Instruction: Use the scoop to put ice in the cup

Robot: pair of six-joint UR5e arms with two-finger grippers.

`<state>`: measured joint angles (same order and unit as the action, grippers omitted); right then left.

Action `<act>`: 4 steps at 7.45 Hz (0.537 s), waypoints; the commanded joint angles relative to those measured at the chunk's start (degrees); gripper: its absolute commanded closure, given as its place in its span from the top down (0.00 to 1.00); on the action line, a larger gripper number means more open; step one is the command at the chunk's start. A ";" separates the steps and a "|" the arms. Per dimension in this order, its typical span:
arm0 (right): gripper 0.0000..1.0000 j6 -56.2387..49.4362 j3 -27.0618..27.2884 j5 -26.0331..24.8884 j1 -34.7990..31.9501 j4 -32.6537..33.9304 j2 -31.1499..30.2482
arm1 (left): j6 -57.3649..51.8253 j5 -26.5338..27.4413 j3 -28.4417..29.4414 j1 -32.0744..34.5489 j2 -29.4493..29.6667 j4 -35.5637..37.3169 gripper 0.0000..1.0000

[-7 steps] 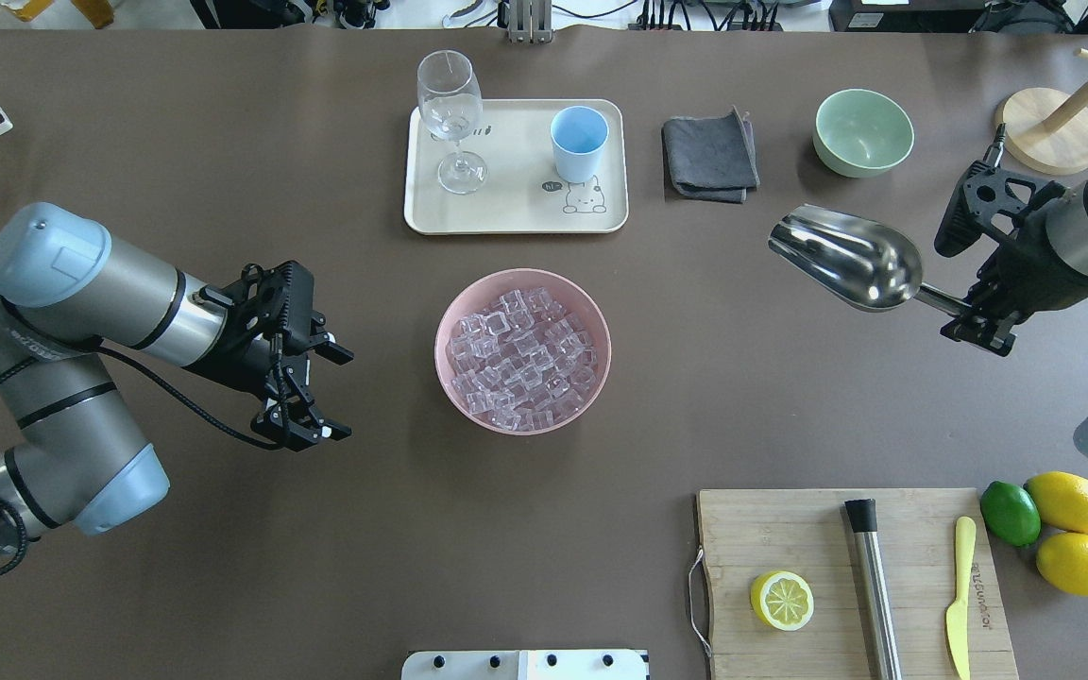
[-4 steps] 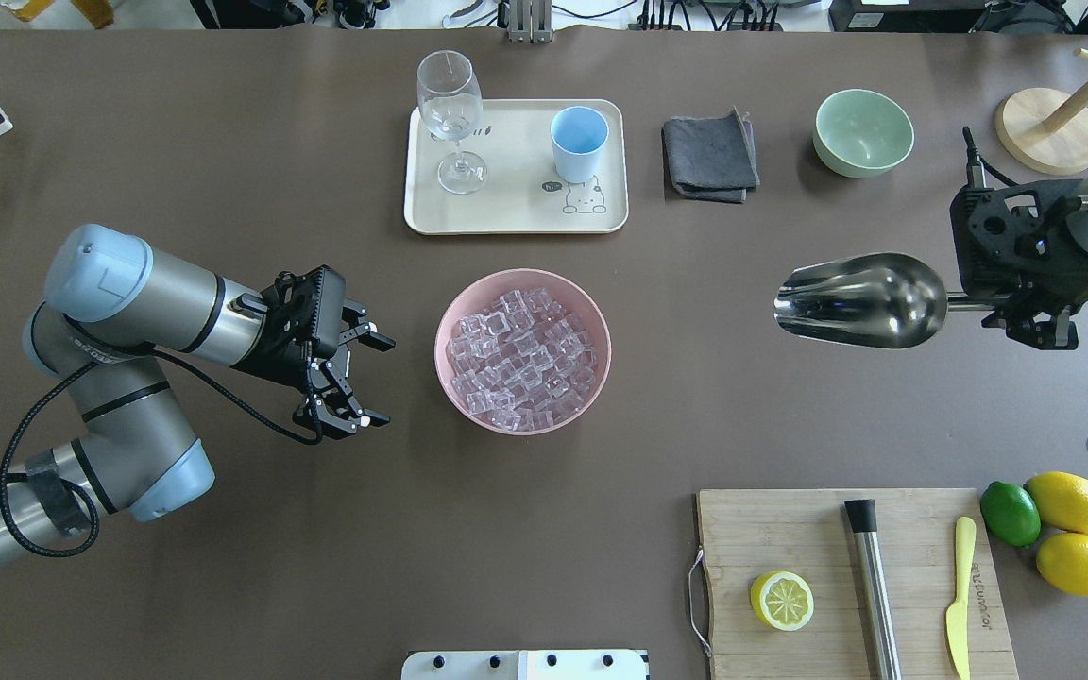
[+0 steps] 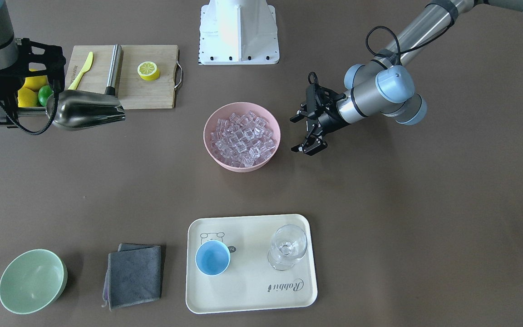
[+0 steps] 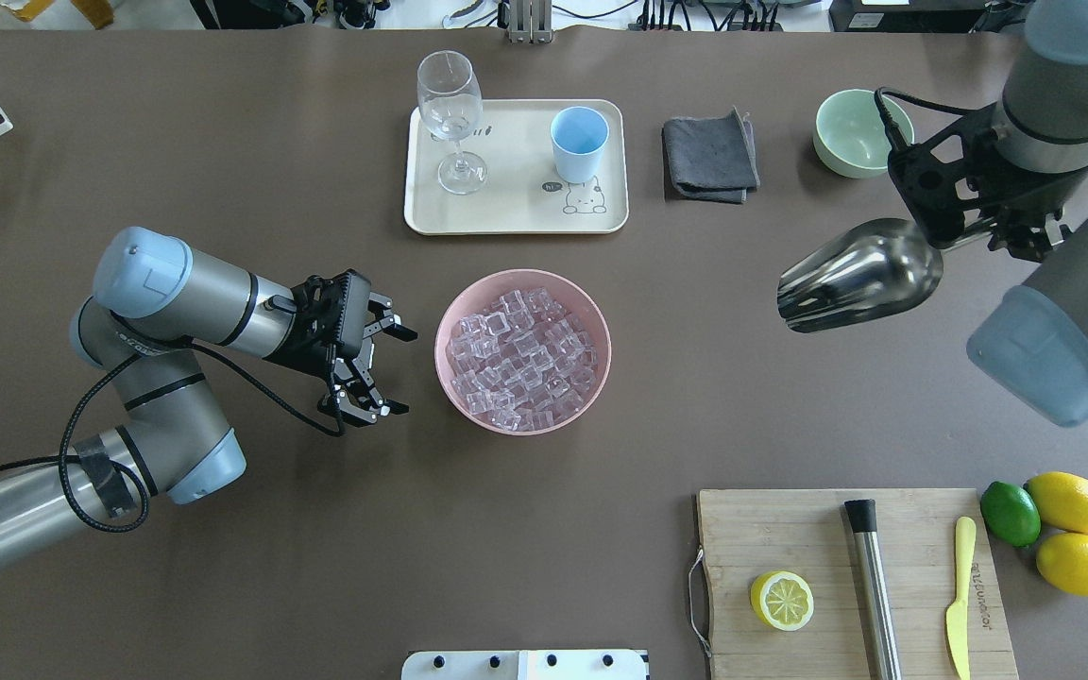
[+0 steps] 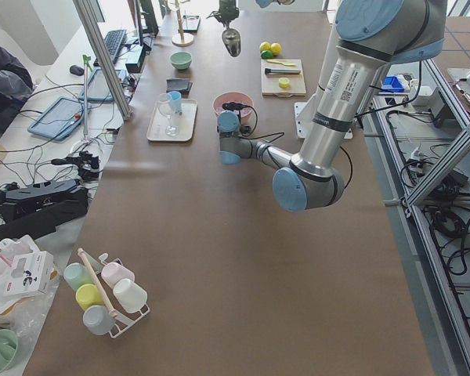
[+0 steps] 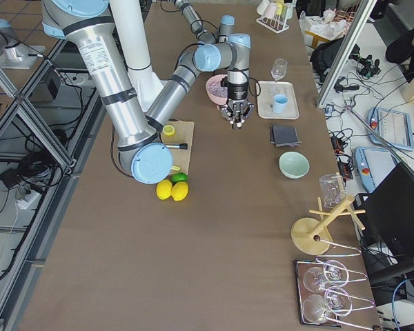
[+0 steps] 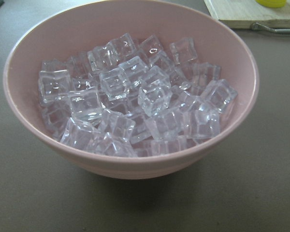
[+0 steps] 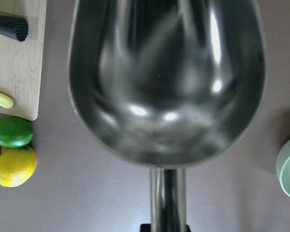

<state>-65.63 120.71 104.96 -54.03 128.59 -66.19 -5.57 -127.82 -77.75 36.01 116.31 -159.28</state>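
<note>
The ice [image 4: 523, 351] is a heap of clear cubes in a pink bowl [image 4: 601, 321] at the table's middle; it fills the left wrist view [image 7: 135, 96]. The light-blue cup [image 4: 579, 142] stands upright on a cream tray [image 4: 506, 212] behind the bowl. My left gripper [image 4: 405, 371] is open and empty, just left of the bowl, jaws facing it. My right gripper [image 4: 990, 229] is shut on the handle of the steel scoop [image 4: 860, 274], held in the air far right of the bowl. The scoop's trough [image 8: 166, 82] is empty.
A wine glass [image 4: 450, 118] shares the tray. A grey cloth [image 4: 709, 156] and a pale green bowl [image 4: 860, 132] lie at the back right. A cutting board [image 4: 818, 529] with half a lemon, a steel cylinder and a yellow knife is front right, with a lime and lemons beside it.
My left gripper has moved right, close to the pink bowl, still open. My right arm has swung round; the scoop has turned so its mouth points down-left, staying far right.
</note>
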 commanded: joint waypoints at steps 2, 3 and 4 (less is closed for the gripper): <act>0.00 -1.69 -13.35 -0.46 -0.02 6.38 16.56 | 1.34 2.14 4.18 -0.06 3.13 -1.65 0.99; 0.00 -1.17 -15.39 -0.72 0.85 8.50 19.93 | 2.66 3.27 4.97 -1.10 4.44 -1.74 0.99; 0.00 0.66 -15.33 -1.33 3.38 10.00 21.35 | 2.85 3.54 5.06 -2.07 4.80 -1.74 0.99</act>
<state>-66.96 107.39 104.34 -53.50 135.44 -49.22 -3.77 -125.25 -73.31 35.36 119.98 -160.95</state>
